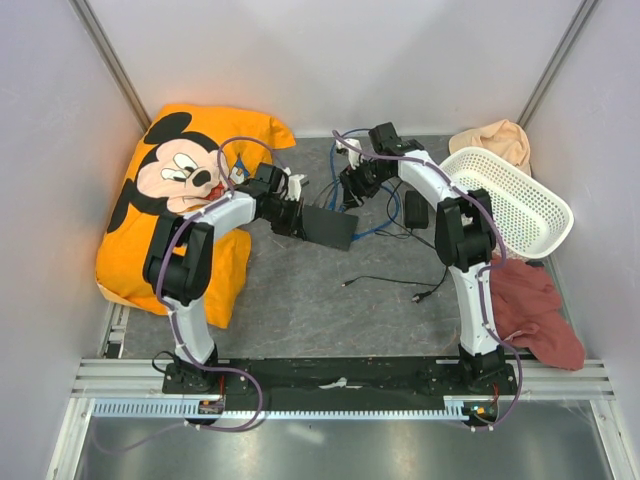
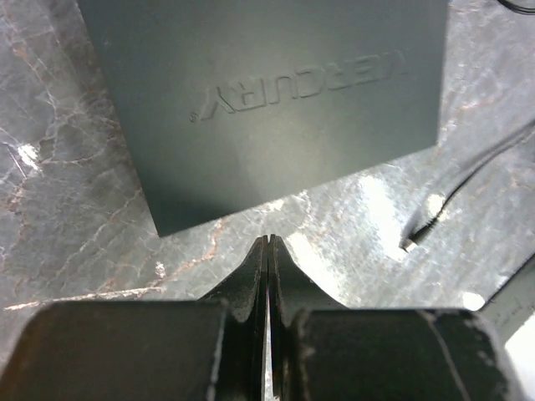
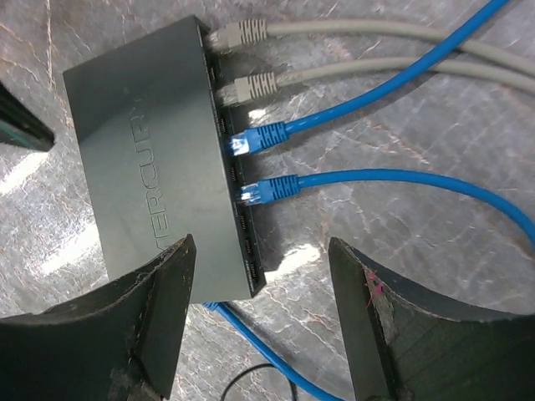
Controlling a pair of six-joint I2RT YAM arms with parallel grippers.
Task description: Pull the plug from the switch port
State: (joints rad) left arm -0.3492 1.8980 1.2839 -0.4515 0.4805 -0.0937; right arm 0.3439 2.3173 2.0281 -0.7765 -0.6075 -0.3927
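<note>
The switch [image 3: 142,167] is laid flat on the marbled surface [image 3: 418,251]. Its ports [image 3: 234,167] along one long edge are occupied by two grey plugs [image 3: 251,83] and two blue plugs [image 3: 266,136]. The right end effector [image 3: 261,246] is held released above that edge, grasping nothing. The left end effector [image 2: 268,251] is clenched empty just beside the opposite edge

— The overhead view is bright and even, lit softly from above; shadows on the table [image 1: 300,290] are faint.
— Close up it's harsher. White glare patches on the table, and a dull sheen across the black box [image 2: 276,92].
— The right gripper [image 3: 261,244] has blurred fingers [image 3: 159,292], yet the blue cables [image 3: 351,109] look sharp.
— Same with the left gripper [image 2: 268,246]: soft, dark, out of focus.
</note>
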